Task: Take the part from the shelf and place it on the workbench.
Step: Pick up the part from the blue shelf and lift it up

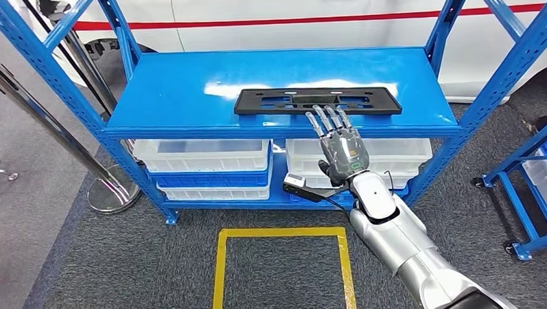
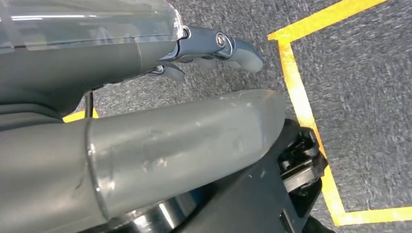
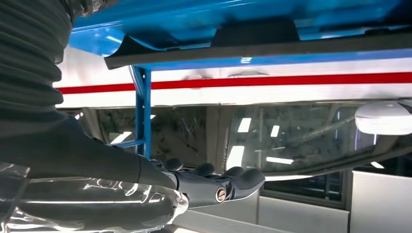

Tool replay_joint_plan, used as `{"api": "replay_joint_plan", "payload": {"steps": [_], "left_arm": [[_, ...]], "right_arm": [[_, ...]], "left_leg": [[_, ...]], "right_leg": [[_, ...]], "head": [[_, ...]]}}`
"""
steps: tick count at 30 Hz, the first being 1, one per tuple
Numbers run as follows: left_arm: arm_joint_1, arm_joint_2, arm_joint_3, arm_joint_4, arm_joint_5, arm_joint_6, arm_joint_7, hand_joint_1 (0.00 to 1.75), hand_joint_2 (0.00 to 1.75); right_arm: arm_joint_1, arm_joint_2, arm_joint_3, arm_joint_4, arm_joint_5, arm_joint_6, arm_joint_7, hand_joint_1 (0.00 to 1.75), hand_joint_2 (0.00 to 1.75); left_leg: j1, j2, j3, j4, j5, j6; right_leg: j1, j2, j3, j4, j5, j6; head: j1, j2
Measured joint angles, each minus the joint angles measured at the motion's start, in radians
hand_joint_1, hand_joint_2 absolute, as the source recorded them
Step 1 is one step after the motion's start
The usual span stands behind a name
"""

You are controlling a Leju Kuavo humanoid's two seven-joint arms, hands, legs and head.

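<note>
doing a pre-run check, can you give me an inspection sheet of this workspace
surface: blue shelf, top deck glossy, carrying one part.
job's things: black flat part lies near the deck's front edge; workbench nothing seen.
clutter: white bins on the lower level.
hands: right hand open, fingers extended over the part's front edge, contact unclear; left hand hangs over the floor, holding nothing, fingers extended.
cables: thin black cable beside the right wrist.
surroundings: grey carpet with yellow floor marking, chrome post left, white vehicle behind, a second blue rack right.
</note>
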Motion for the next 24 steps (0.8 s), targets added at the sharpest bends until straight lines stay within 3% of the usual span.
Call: {"api": "replay_joint_plan", "payload": {"steps": [2,3,6,8,11,13,14,15,16,18,22,24], "left_arm": [[-0.001,0.002,-0.003,-0.004,0.001,0.000,0.001,0.00,0.00],[-0.002,0.002,-0.005,-0.006,0.001,0.000,0.002,0.00,0.00],[0.000,0.003,-0.012,-0.012,0.003,0.000,0.006,0.00,0.00],[0.001,0.003,-0.016,-0.015,0.003,0.000,0.008,0.00,0.00],[0.001,0.004,-0.019,-0.017,0.004,0.000,0.009,0.00,0.00],[0.002,0.004,-0.022,-0.018,0.005,-0.001,0.009,0.00,0.00],[0.002,0.004,-0.022,-0.018,0.005,-0.001,0.009,0.00,0.00],[0.003,0.004,-0.023,-0.018,0.006,-0.001,0.009,0.00,0.00],[0.003,0.004,-0.025,-0.018,0.006,-0.001,0.009,0.00,0.00],[0.002,0.004,-0.031,-0.020,0.006,0.000,0.008,0.00,0.00],[0.001,0.004,-0.039,-0.023,0.006,0.000,0.007,0.00,0.00],[0.000,0.005,-0.041,-0.023,0.006,0.000,0.006,0.00,0.00]], "right_arm": [[-0.001,0.000,0.000,0.004,0.001,0.000,0.002,0.00,1.75],[-0.001,0.001,0.000,0.006,0.002,0.000,0.003,0.00,1.75],[-0.001,0.001,-0.001,0.010,0.006,0.000,0.007,0.00,1.75],[-0.002,0.001,-0.003,0.012,0.009,0.000,0.008,0.00,1.75],[-0.001,0.001,-0.008,0.016,0.011,0.000,0.010,0.00,1.75],[0.004,0.001,-0.008,0.021,0.012,0.001,0.011,0.00,1.75],[0.005,0.001,-0.008,0.023,0.013,0.002,0.011,0.00,1.75],[0.005,0.001,-0.008,0.024,0.014,0.005,0.011,0.00,1.75],[0.004,0.001,-0.008,0.025,0.015,0.009,0.012,0.00,1.75],[0.002,0.001,-0.008,0.026,0.021,0.019,0.015,0.00,1.75],[0.001,0.000,-0.008,0.031,0.028,0.025,0.018,0.00,1.75],[-0.001,-0.001,-0.008,0.032,0.030,0.025,0.019,0.00,1.75]], "left_leg": [[-0.003,0.000,0.063,-0.136,0.059,0.011],[-0.006,0.000,0.085,-0.181,0.073,0.015],[-0.010,-0.001,0.098,-0.211,0.077,0.026],[-0.006,0.000,0.103,-0.224,0.085,0.037],[-0.004,0.003,0.106,-0.231,0.090,0.048],[-0.004,0.003,0.105,-0.229,0.089,0.048],[-0.004,0.003,0.105,-0.227,0.088,0.047],[-0.003,0.002,0.105,-0.224,0.086,0.044],[-0.002,0.002,0.105,-0.219,0.082,0.041],[-0.005,0.001,0.101,-0.209,0.074,0.030],[-0.005,0.000,0.099,-0.205,0.069,0.010],[-0.002,0.001,0.081,-0.162,0.042,-0.001]], "right_leg": [[0.002,0.001,0.001,0.001,-0.001,0.003],[0.003,0.001,0.001,0.001,-0.001,0.006],[0.003,0.001,-0.001,-0.001,0.002,0.023],[0.003,0.000,-0.008,0.018,-0.013,0.032],[-0.001,0.000,-0.078,0.171,-0.096,0.042],[-0.004,0.000,-0.120,0.259,-0.122,0.047],[-0.006,-0.001,-0.118,0.253,-0.107,0.048],[-0.008,-0.001,-0.099,0.213,-0.078,0.049],[-0.010,-0.001,-0.067,0.148,-0.045,0.049],[-0.009,-0.001,-0.013,0.039,-0.009,0.045],[-0.003,0.001,0.000,0.007,-0.008,0.021],[-0.005,0.001,0.005,0.001,-0.007,0.007]], "head": [[0.000,0.000],[0.000,0.000],[0.000,0.000],[0.001,0.000],[0.001,0.000],[0.001,0.000],[0.001,0.000],[0.001,0.000],[0.001,0.000],[0.001,0.000],[0.001,0.000],[0.001,0.000]]}}
